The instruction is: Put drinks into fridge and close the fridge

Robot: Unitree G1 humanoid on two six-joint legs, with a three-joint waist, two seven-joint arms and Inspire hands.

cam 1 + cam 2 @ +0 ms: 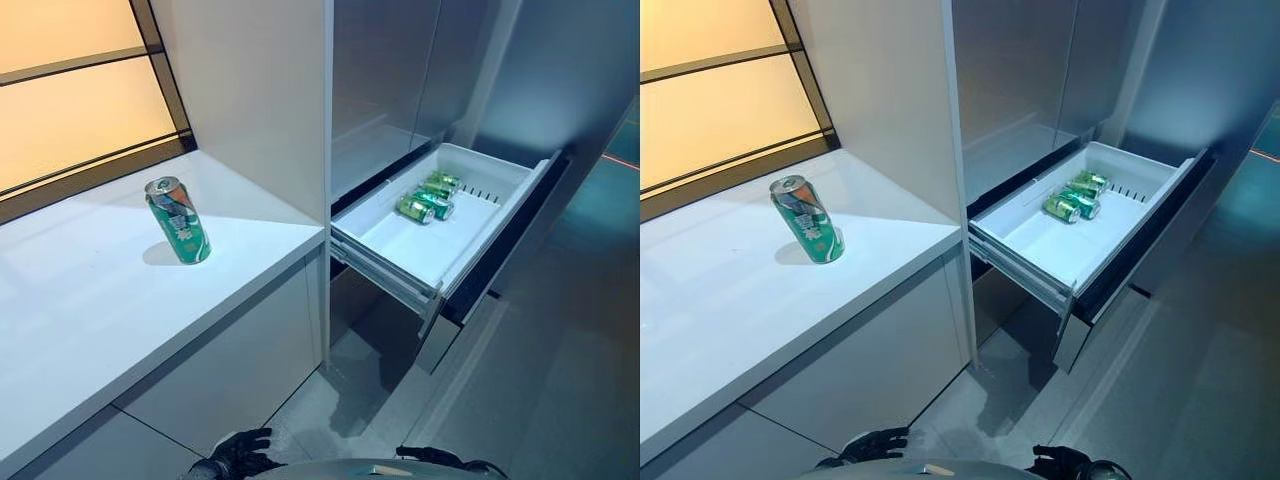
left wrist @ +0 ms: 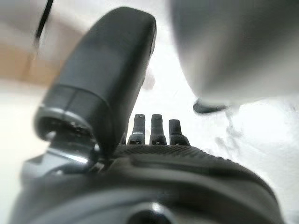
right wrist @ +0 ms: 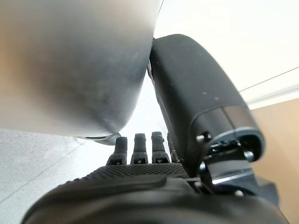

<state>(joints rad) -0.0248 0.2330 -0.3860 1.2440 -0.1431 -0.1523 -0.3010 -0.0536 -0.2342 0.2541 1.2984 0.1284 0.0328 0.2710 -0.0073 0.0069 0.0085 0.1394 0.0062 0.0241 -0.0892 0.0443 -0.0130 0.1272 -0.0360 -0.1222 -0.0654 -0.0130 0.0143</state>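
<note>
A green can [image 1: 178, 220] stands upright on the white counter [image 1: 90, 300] at the left, near the window. The fridge's white drawer [image 1: 440, 250] is pulled open at the right, and green cans [image 1: 428, 198] lie on their sides at its far end. My left hand [image 1: 238, 455] hangs low at the bottom of the eye views, empty, with relaxed fingers [image 2: 152, 130]. My right hand [image 1: 1060, 462] hangs low at the bottom right, empty, with straight fingers [image 3: 140, 149]. Both hands are far from the cans.
The fridge's tall grey doors [image 1: 400, 70] stand shut above the drawer. A white cabinet wall [image 1: 260, 90] separates the counter from the fridge. A window [image 1: 70, 90] runs behind the counter. Grey tiled floor [image 1: 560, 380] lies in front of the drawer.
</note>
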